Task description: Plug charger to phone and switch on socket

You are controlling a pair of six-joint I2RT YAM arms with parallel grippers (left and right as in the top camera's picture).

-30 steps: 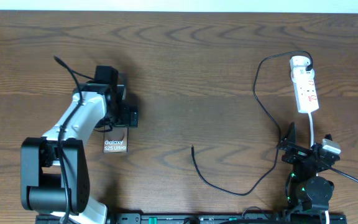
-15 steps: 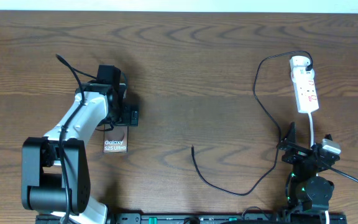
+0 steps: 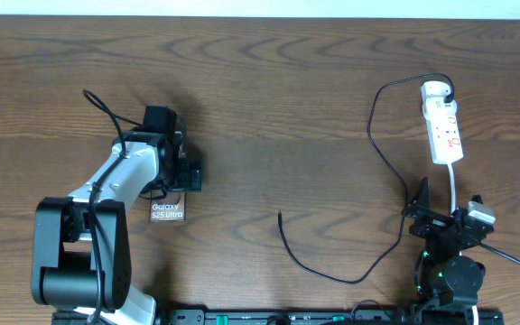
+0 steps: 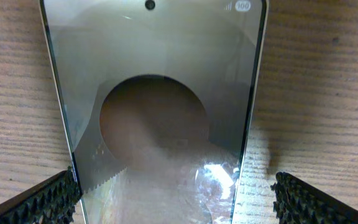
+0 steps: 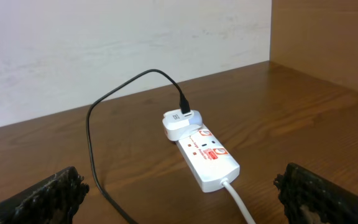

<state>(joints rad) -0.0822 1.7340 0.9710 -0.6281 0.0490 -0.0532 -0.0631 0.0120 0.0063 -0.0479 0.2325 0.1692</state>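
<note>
The phone (image 3: 167, 212) lies flat at the left of the table, with its "Galaxy S25 Ultra" end showing below my left arm. My left gripper (image 3: 177, 177) is open and straddles it. In the left wrist view the phone's glossy face (image 4: 166, 93) fills the gap between the fingers (image 4: 174, 190); the left finger is at its edge and the right finger stands apart. The charger cable (image 3: 314, 268) runs from the socket (image 3: 444, 126), loops left and ends in a free tip at mid-table. My right gripper (image 3: 442, 221) is open and empty, facing the socket (image 5: 207, 155) and the cable (image 5: 92, 124).
The socket's white lead (image 3: 456, 190) runs from the strip down toward my right arm. A pale wall (image 5: 104, 50) stands behind the table's far edge. The cable lies on the wooden tabletop (image 3: 269, 108) between the two arms.
My left gripper has moved a little toward the front, further over the phone. The right arm, cable and socket have not moved.
</note>
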